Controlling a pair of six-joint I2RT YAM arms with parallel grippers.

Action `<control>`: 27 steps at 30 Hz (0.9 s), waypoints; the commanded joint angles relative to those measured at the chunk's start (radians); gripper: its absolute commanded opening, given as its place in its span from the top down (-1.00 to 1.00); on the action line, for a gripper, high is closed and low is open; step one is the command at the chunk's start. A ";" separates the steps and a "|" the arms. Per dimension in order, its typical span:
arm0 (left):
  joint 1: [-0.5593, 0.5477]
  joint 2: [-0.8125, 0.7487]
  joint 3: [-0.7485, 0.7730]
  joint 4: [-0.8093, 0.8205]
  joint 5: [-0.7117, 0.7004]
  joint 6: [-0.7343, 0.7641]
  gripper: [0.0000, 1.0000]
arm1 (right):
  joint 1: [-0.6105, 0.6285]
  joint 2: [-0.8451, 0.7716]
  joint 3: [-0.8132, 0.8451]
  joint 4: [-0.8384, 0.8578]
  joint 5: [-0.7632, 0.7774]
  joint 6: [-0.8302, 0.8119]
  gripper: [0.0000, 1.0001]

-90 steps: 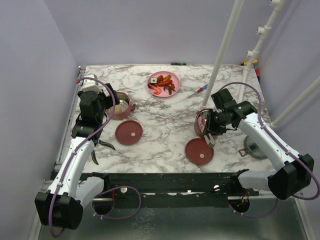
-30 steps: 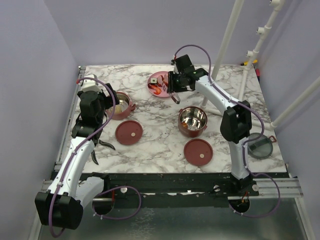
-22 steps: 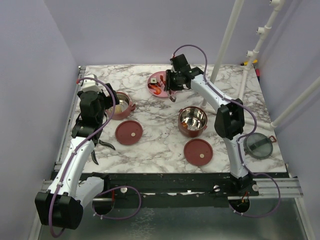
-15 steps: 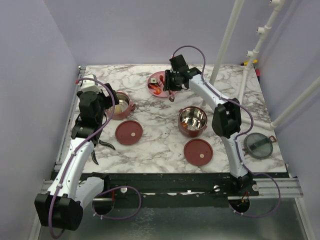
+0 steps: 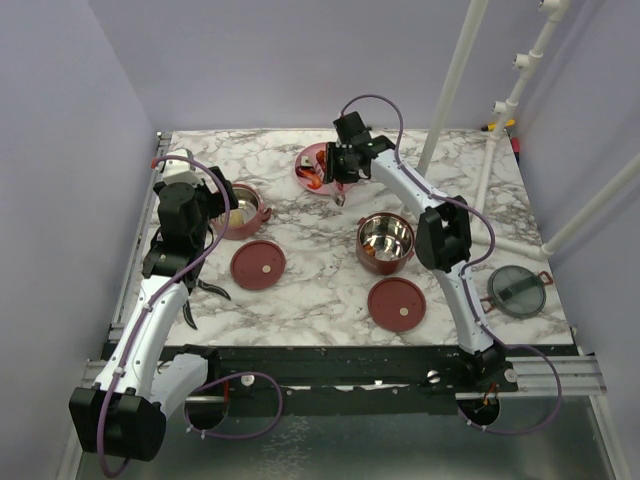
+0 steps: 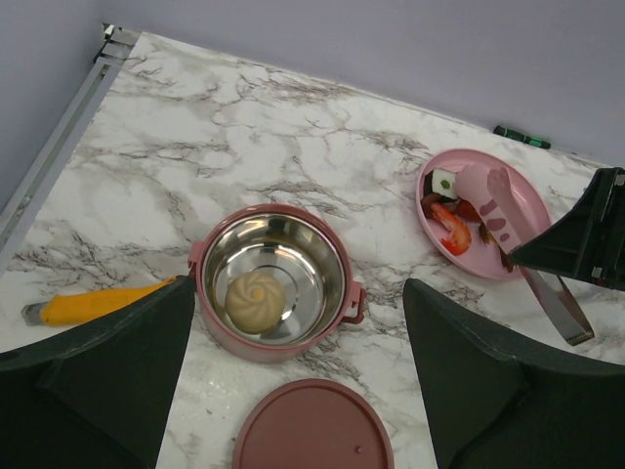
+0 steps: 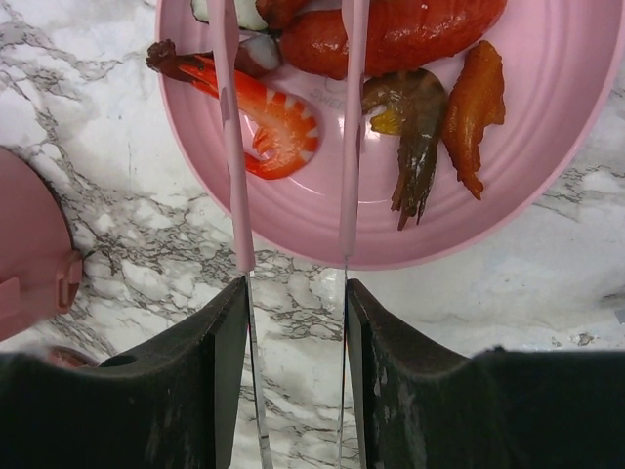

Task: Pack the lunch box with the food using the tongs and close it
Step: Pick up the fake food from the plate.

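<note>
Marble desk, two lunch box bowls open: the left tool hangs released over one; the right tool, at the far plate, clasps the pink tongs, whose arms point straight ahead, straddling the shrimp.

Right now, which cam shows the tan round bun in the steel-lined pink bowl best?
Left wrist: the tan round bun sits unobstructed inside the steel-lined pink bowl, swirl visible. Top external gives only a pale sliver beside the left arm. Right wrist shows the flat pink plate and long slim pink tongs, no bun.
</note>
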 commanded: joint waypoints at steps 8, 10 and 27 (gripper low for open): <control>-0.004 -0.008 -0.004 0.019 -0.002 0.007 -0.77 | 0.015 0.035 0.043 -0.077 0.110 -0.017 0.28; -0.004 -0.009 -0.003 0.019 -0.003 0.007 -0.77 | 0.016 0.020 0.027 -0.078 0.132 -0.012 0.34; -0.004 -0.020 -0.004 0.019 -0.009 0.011 -0.77 | 0.016 -0.014 -0.004 -0.048 0.096 -0.013 0.70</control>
